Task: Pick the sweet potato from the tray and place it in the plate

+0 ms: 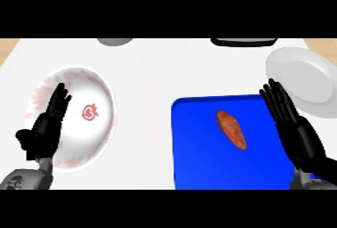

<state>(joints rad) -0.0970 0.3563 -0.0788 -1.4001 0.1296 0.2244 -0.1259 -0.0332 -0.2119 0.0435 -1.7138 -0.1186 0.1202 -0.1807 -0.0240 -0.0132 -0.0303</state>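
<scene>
Right hand open beside sweet potato, seemingly untouched on tray

Black left hand; black right hand; grey forearms.

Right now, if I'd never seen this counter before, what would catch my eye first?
Probably the bright blue tray at lower right, with a reddish-brown sweet potato lying on it. Next, the two black hands: the right hand open over the tray's right edge, the left hand open over a red-patterned white bowl at left. A plain white plate sits at upper right.
</scene>
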